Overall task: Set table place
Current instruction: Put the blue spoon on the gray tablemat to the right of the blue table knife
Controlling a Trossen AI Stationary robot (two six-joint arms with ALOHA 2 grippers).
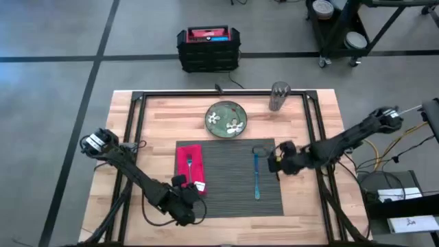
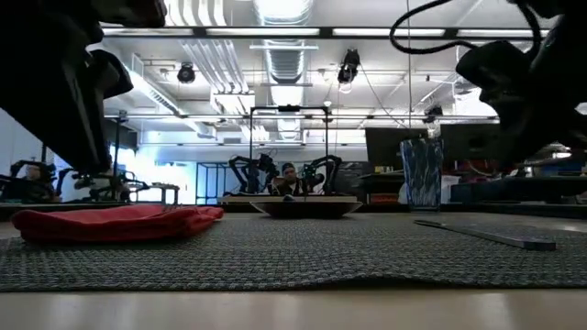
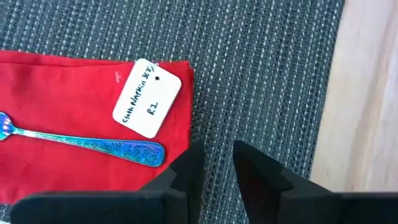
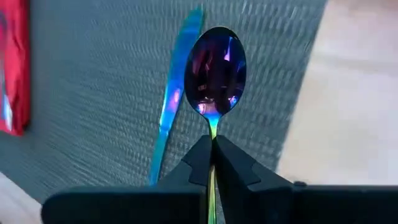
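The dark grey ribbed placemat (image 1: 230,177) lies flat in the middle of the light-wood table (image 1: 309,213). A red napkin (image 1: 189,165) with a white tag (image 3: 147,98) lies on its left part, with a blue iridescent piece of cutlery (image 3: 93,144) on top. A blue knife (image 1: 256,175) lies on the mat's right part. My right gripper (image 1: 274,158) is over the mat's right edge, shut on an iridescent spoon (image 4: 216,68). My left gripper (image 3: 217,165) hovers by the napkin's near right corner, its fingers a little apart with nothing between them. My right gripper pinches the spoon's thin handle (image 4: 212,127) between its two fingertips. The handle runs back along the fingers and the bowl sticks out ahead of them. The bowl is over the placemat beside the knife; I cannot tell whether it touches the mat.
A green patterned plate (image 1: 226,118) sits just beyond the mat's far edge, and a ribbed tumbler (image 1: 279,96) stands at the far right. A black rail frame (image 1: 137,103) runs around the table top. Bare wood (image 1: 302,199) lies right of the mat.
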